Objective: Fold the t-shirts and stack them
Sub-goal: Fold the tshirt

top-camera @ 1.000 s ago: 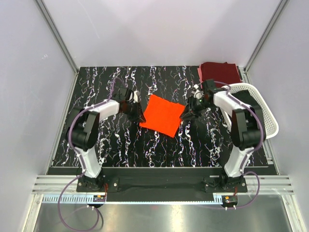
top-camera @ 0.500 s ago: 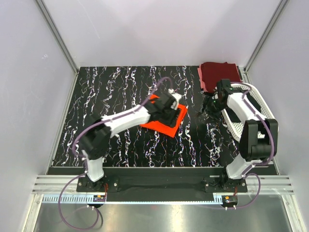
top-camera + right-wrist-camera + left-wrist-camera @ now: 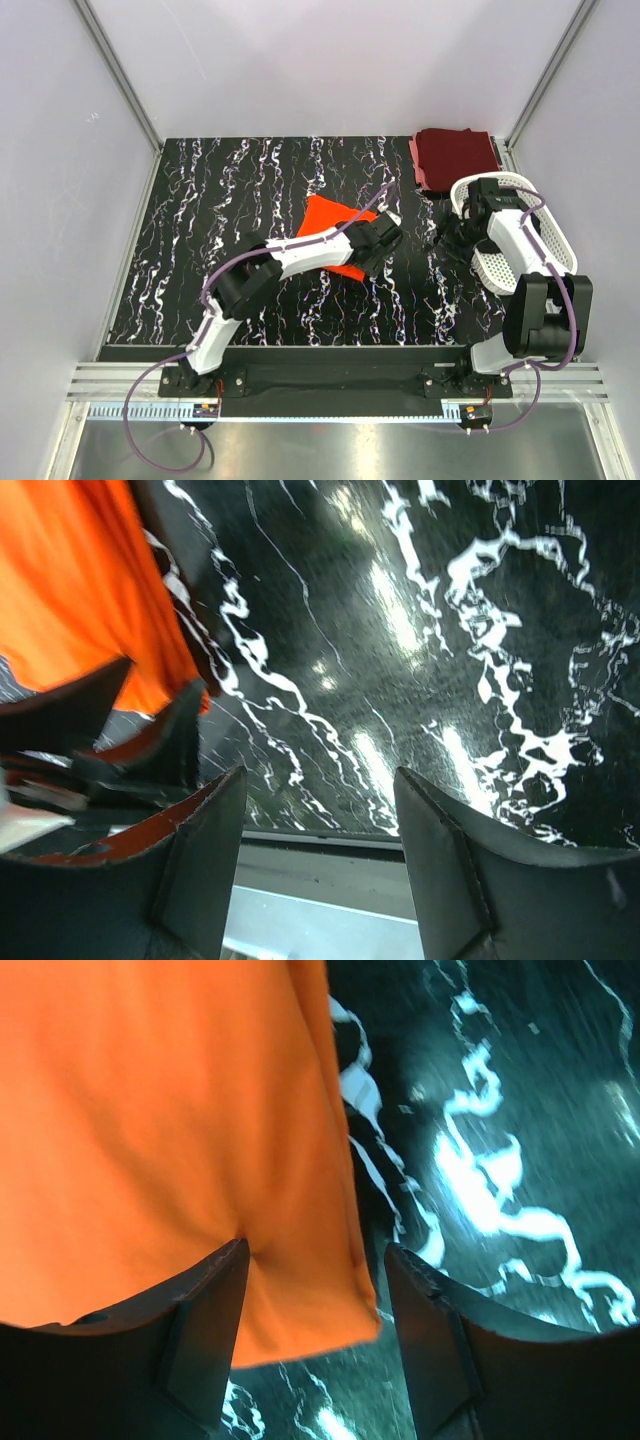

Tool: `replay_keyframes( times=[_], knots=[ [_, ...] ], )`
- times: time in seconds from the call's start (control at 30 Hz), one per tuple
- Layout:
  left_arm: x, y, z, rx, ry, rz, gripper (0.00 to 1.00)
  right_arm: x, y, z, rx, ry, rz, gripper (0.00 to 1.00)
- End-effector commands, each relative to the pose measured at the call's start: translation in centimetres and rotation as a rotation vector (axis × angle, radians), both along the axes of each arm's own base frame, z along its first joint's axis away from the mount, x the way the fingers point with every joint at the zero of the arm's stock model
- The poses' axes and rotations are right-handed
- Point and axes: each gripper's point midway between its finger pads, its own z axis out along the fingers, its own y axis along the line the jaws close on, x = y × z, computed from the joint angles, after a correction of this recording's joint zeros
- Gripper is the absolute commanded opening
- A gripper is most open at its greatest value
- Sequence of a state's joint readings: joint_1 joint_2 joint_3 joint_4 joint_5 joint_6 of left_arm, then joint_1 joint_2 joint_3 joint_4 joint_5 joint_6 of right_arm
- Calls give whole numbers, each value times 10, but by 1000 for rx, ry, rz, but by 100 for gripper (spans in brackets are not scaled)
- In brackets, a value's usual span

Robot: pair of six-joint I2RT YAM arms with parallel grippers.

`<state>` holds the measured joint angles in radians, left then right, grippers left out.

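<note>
Orange t-shirt (image 3: 322, 218): soft plain cloth folded into a flat, roughly square pad, set diagonally in the middle of the table (image 3: 210, 220). Surface is smooth with a crisp folded edge; its right part is hidden under the left arm. Maroon t-shirt (image 3: 455, 158): folded flat into a rectangle at the far right corner of the table, well apart from the orange one.

Left gripper (image 3: 315, 1250): dark fingers (image 3: 205, 1330) spread apart and straddling the near right corner of the orange cloth. One finger tip dents the cloth and the other is over bare table just beside the edge. The cloth is not clamped. Left arm is stretched long across the table to the right, with the wrist over the shirt's right edge.

Right gripper (image 3: 320, 772): fingers (image 3: 455, 870) spread wide, with only the glossy black marble with white veins between them. The orange cloth and the left fingers show to its left. Right arm is folded back, its elbow over the white perforated plastic basket (image 3: 560, 250) at the table's right edge. That gripper (image 3: 447, 238) sits near the basket's left rim, apart from both shirts.
</note>
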<state>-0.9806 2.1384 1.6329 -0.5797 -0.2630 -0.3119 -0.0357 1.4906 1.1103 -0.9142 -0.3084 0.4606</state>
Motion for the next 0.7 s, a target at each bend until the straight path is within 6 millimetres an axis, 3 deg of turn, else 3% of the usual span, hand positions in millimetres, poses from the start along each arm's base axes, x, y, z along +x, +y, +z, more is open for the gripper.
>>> replay_keyframes(
  times=[0.0,0.13,0.2,0.37,0.4,0.47,0.5,0.57,0.67],
  knots=[
    [15,6,-2,78,-72,46,60,-1,7,8,38,-40,1,68],
    [12,12,-10,141,-89,46,56,2,7,6,40,-38,7,68],
    [11,17,-3,142,-99,66,54,2,7,6,42,-40,10,68],
    [8,8,47,31,-147,6,62,1,10,1,59,-35,22,68],
    [4,7,67,-10,-155,-27,62,-1,10,-1,60,-32,25,68],
    [-6,5,85,-53,-149,-104,65,-3,11,-5,62,-30,30,68],
    [-11,5,106,-102,-168,-134,67,-4,11,-6,65,-27,31,68],
    [-23,7,108,-154,-151,-186,71,-5,14,-8,80,-26,34,68],
    [-35,20,118,-283,-19,-66,75,-8,15,-10,88,-17,31,69]
  ],
)
